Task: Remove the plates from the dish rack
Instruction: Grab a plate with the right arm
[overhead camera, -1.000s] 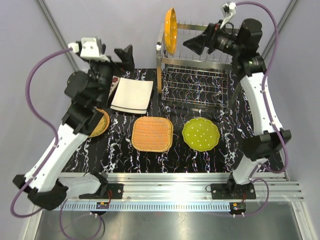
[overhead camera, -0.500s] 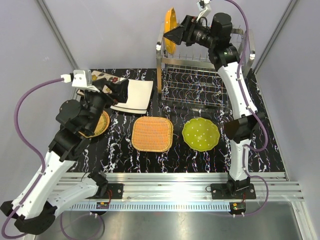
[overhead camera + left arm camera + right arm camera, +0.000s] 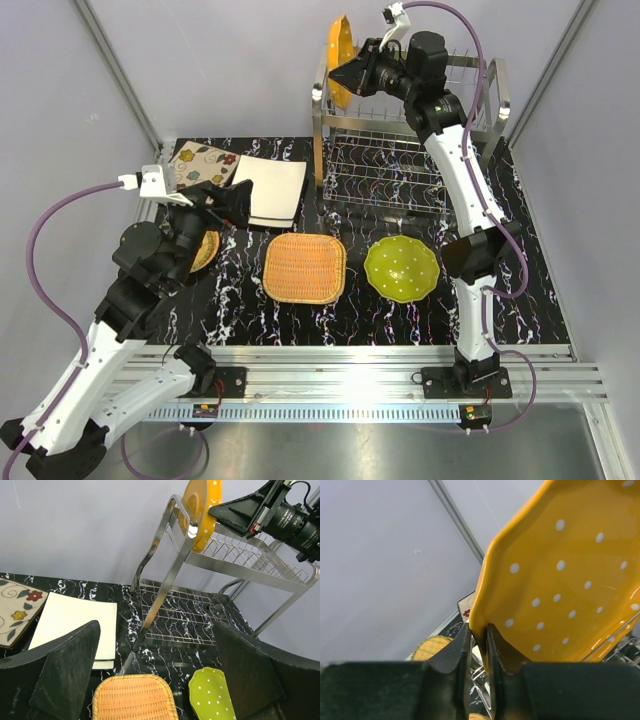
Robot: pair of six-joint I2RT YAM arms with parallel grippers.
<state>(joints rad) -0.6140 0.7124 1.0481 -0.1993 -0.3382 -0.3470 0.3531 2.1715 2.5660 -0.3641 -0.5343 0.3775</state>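
Right wrist view: orange plate [image 3: 560, 580] pinched at its wavy rim by right gripper [image 3: 479, 647], jaws narrow, 1 pad on each face. Stands upright on edge at far left end of rack's [image 3: 400, 170] top tier. Probably stiff, glazed, slippery, breakable if dropped; thin edge grip likely to let it swing, so best lifted straight up clear of prongs. Laid flat nearer: wicker plate [image 3: 305, 267], green plate [image 3: 401, 269], white plate [image 3: 265, 190], floral plate [image 3: 200, 160]. Left gripper [image 3: 232, 200] gaping wide, holding nothing, near left.
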